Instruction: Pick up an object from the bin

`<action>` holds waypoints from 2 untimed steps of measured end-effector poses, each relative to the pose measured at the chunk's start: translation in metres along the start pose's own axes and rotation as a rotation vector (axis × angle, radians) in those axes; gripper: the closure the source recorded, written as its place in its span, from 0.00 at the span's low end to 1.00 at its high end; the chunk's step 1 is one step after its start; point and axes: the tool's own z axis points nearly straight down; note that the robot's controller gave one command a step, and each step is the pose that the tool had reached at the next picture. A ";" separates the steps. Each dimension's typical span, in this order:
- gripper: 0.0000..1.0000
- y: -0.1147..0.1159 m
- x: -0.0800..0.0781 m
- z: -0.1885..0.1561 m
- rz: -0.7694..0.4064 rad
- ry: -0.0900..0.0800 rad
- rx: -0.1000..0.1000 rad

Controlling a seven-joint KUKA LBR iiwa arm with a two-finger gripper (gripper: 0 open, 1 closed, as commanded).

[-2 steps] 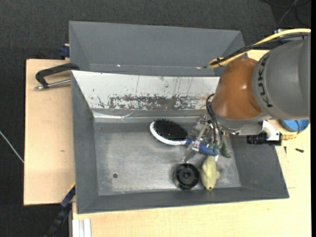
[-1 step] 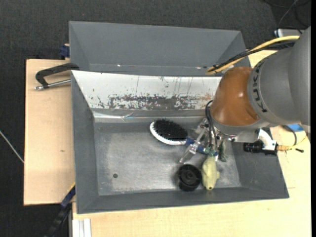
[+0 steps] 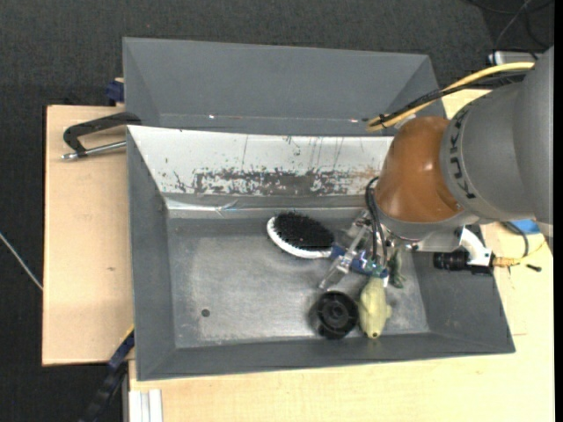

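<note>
My gripper (image 3: 366, 255) is low in the right part of the bin, under the arm's orange cover. It sits just right of a white hairbrush with black bristles (image 3: 300, 234), whose handle end runs in under it. Directly below the gripper in the view lies a pale yellow elongated thing (image 3: 373, 309), its upper end close beneath the gripper. Beside that, to the left, rests a black round knob-like thing (image 3: 334, 315). A small blue-green bit shows at the gripper's lower end; what it belongs to I cannot tell.
The yellow thing and the black knob-like thing lie in the bin's right half near the front wall. The bin's left floor is bare grey metal with one small dark spot (image 3: 205, 313). The arm covers the bin's right wall.
</note>
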 end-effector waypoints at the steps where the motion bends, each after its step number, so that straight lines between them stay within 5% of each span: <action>1: 1.00 0.000 -0.001 0.000 0.000 -0.001 0.000; 2: 1.00 0.002 -0.002 -0.096 -0.002 -0.003 -0.001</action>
